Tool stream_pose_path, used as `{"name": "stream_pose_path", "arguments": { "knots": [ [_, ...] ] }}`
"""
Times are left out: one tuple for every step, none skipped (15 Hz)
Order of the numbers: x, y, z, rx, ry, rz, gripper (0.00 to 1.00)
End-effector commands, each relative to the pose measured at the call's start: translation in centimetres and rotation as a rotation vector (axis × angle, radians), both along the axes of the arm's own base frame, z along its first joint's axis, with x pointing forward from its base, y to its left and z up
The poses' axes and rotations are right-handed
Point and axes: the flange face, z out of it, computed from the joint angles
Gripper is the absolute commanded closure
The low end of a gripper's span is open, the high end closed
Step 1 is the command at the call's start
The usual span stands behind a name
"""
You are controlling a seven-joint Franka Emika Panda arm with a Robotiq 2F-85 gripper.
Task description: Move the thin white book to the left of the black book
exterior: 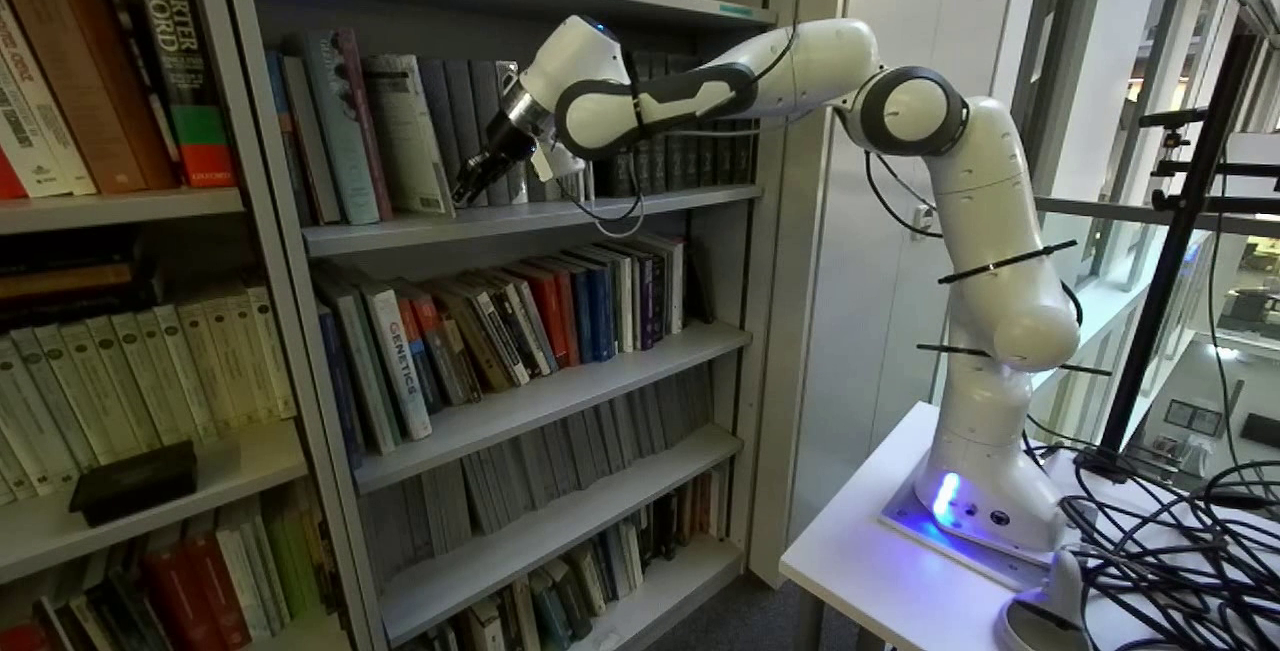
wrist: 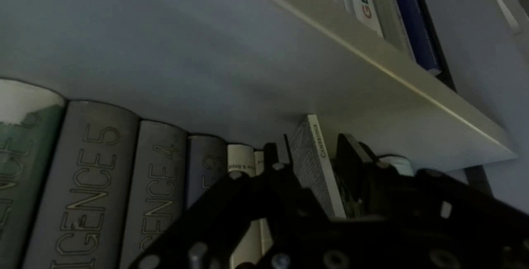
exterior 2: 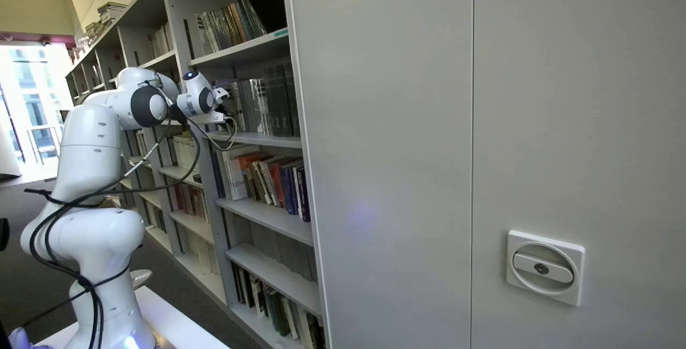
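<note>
In an exterior view, the white book (exterior: 403,131) stands toward the left end of its shelf (exterior: 530,218), near the front edge, the gripper (exterior: 466,185) just beside its lower spine.

In an exterior view, the arm (exterior 2: 91,150) mostly hides the gripper.

In the wrist view, the fingers (wrist: 273,155) are spread, the book between them; whether they touch it I cannot tell.

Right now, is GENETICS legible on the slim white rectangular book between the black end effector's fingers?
No, the slim white book shows CAMBRIDGE on its spine.
</note>
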Motion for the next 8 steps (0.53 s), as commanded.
{"name": "stream_pose_path", "arguments": {
  "knots": [
    [-1.6, -0.3, 0.4, 0.012, 0.016, 0.023, 0.3],
    [-1.6, 0.2, 0.5, 0.011, 0.015, 0.032, 0.23],
    [-1.5, 0.9, 0.8, 0.009, 0.011, 0.043, 0.15],
    [-1.6, 1.4, 0.9, 0.009, 0.009, 0.053, 0.08],
    [-1.7, 2.0, 1.1, 0.011, 0.007, 0.066, 0.0],
    [-1.8, 2.7, 1.3, 0.011, 0.004, 0.077, 0.0],
    [-2.0, 3.2, 1.5, 0.013, 0.001, 0.087, 0.0],
    [-2.1, 3.6, 1.8, 0.017, -0.002, 0.098, 0.0]
  ]
}}
